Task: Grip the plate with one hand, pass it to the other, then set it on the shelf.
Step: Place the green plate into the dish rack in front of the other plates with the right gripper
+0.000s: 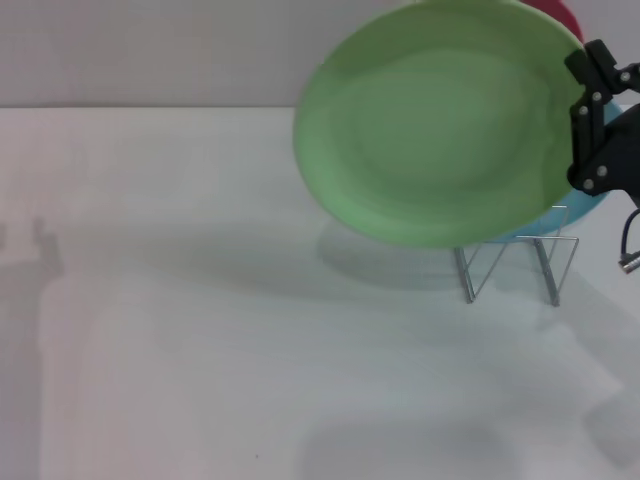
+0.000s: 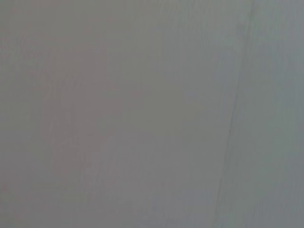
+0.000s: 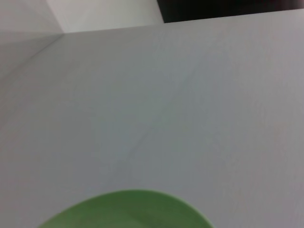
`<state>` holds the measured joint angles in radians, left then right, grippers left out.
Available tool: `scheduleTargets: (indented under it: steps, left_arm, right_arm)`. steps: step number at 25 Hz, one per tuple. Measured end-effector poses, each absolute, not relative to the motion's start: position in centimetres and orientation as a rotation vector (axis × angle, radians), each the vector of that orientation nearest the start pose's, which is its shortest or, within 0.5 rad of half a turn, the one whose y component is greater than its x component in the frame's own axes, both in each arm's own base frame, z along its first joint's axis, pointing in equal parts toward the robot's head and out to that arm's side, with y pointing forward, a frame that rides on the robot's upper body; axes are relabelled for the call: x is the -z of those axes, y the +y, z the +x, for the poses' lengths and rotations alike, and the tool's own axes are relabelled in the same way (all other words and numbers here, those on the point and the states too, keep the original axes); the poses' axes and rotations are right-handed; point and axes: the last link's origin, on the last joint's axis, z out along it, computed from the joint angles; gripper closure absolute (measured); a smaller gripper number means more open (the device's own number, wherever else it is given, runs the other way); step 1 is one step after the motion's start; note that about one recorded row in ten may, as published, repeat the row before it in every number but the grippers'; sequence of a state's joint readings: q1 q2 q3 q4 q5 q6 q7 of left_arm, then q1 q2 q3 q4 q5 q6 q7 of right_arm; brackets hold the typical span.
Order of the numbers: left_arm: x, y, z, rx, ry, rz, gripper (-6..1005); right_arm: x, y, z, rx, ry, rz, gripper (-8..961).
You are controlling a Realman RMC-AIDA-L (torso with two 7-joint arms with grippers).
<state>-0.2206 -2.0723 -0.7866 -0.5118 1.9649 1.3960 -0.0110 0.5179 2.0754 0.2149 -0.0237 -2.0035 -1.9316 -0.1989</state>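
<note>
The light green plate (image 1: 440,120) hangs in the air at the upper right of the head view, tilted up on edge and facing me. My right gripper (image 1: 590,120) is shut on its right rim. The plate is in front of and above the silver wire rack (image 1: 520,265), which stands on the table at the right. The plate's rim also shows in the right wrist view (image 3: 128,211). My left gripper is out of view; its wrist view shows only bare surface.
A light blue plate (image 1: 590,205) and a red one (image 1: 560,15) stand in the rack behind the green plate, mostly hidden. The white table (image 1: 200,330) stretches to the left and front. A pale wall stands behind.
</note>
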Motion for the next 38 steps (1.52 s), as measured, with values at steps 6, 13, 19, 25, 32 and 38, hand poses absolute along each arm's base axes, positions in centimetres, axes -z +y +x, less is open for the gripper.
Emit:
scheduleTargets:
  steps: [6, 13, 19, 25, 32, 38]
  left_arm:
    - [-1.1, 28.2, -31.6, 0.952, -0.609, -1.156, 586]
    - [-0.8, 28.1, -31.5, 0.955, -0.63, -1.162, 586]
    - [0.1, 27.6, -31.1, 0.968, -0.662, -1.185, 587]
    - [0.4, 27.1, -31.1, 0.975, -0.683, -1.185, 587]
    - [0.9, 27.0, -30.5, 0.993, -0.694, -1.2, 588]
    - [1.1, 26.8, -30.2, 1.009, -0.705, -1.199, 588]
  right_arm:
    - [-2.7, 28.8, 24.9, -0.903, -0.567, -1.607, 933]
    - [-4.3, 29.3, 25.5, -0.839, -0.652, -1.608, 932]
    - [-6.3, 29.8, 26.1, -0.779, -0.732, -1.612, 933]
    - [-7.1, 30.1, 26.3, -0.72, -0.796, -1.63, 933]
    - [-8.3, 30.4, 26.5, -0.656, -0.867, -1.63, 934]
    - [-9.0, 30.7, 26.3, -0.627, -0.907, -1.621, 934]
